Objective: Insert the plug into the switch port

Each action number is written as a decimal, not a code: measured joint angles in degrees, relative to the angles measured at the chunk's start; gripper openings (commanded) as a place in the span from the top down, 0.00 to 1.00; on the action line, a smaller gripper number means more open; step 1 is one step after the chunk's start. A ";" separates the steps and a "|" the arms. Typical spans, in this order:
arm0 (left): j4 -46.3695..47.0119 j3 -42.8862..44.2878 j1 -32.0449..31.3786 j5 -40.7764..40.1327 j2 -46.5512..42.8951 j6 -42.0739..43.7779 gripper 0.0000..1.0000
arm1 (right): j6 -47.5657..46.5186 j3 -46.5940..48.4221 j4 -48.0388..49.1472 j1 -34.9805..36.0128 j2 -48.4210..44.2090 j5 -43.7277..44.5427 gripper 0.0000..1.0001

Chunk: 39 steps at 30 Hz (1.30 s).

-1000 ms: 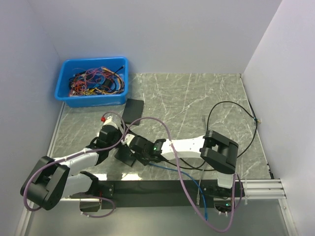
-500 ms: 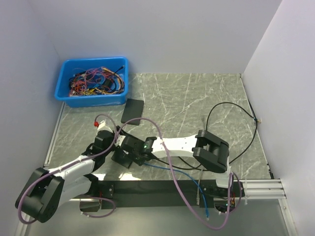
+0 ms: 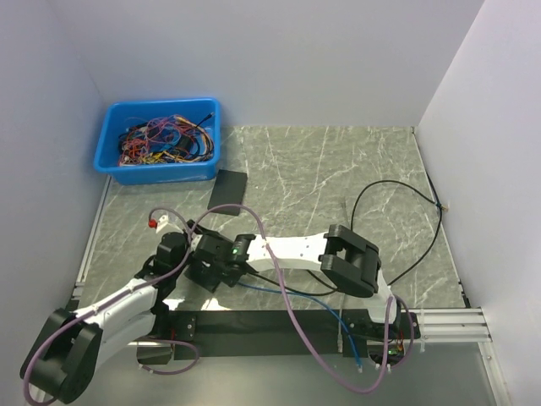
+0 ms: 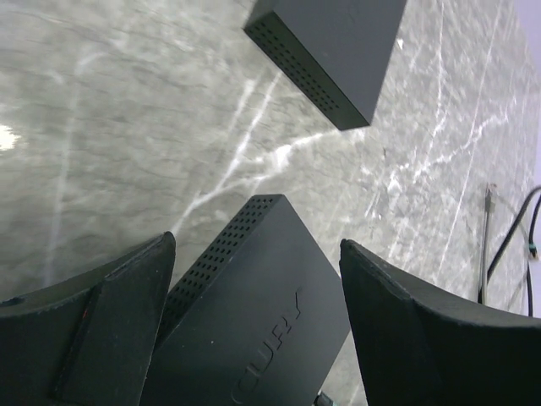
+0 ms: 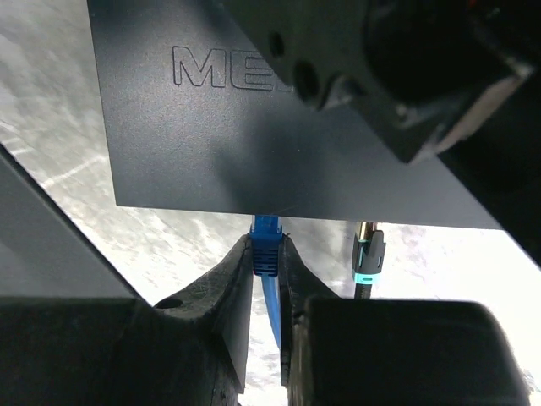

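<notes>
A black switch (image 3: 205, 273) lies near the table's front left. In the left wrist view the switch (image 4: 254, 321) sits between my left gripper's (image 4: 258, 245) wide-open fingers, with a gap on the right side. My right gripper (image 5: 265, 244) is shut on a blue plug (image 5: 265, 249). The plug's tip meets the edge of the switch (image 5: 254, 127). A blue cable (image 3: 275, 290) trails back from the plug. A black plug with a teal band (image 5: 368, 254) sits in the switch just right of the blue one. In the top view my left gripper (image 3: 179, 252) and right gripper (image 3: 221, 260) flank the switch.
A second black box (image 3: 228, 188) lies farther back, also in the left wrist view (image 4: 330, 51). A blue bin (image 3: 108, 144) of tangled wires stands at the back left. A black cable (image 3: 397, 220) loops on the right. Purple hoses arch over both arms.
Both arms and the switch have shifted a little left. My right gripper has kept hold of the blue plug throughout.
</notes>
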 measured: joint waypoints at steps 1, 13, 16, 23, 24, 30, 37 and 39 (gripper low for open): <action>-0.66 -0.22 0.00 -0.57 -0.83 -0.13 0.15 | 0.20 0.24 0.04 0.11 0.24 -0.09 1.00; -16.09 3.26 -0.59 -5.01 -7.63 -0.44 0.08 | 0.68 -6.34 13.44 0.55 -1.64 -2.29 0.49; -21.03 5.22 -1.33 -4.04 -8.83 -0.68 0.06 | 0.46 -11.17 17.92 0.70 -3.87 -1.70 0.38; -29.40 9.94 -2.95 0.83 -9.31 1.07 0.03 | 2.03 -23.26 22.27 0.02 -15.76 2.03 0.29; -30.23 10.64 -2.93 1.01 -9.40 1.25 0.02 | 2.75 -25.33 22.03 -0.44 -18.60 2.91 0.28; -32.79 17.64 -2.36 1.88 -8.63 3.96 0.02 | 5.20 -29.88 19.87 -1.97 -30.53 5.33 0.26; -32.17 28.41 -0.79 1.88 -0.59 8.31 0.02 | 7.85 -30.53 16.65 -4.39 -32.15 5.95 0.34; -31.34 29.46 -0.07 2.12 0.42 8.92 0.02 | 9.11 -32.00 15.93 -8.92 -33.00 5.20 0.38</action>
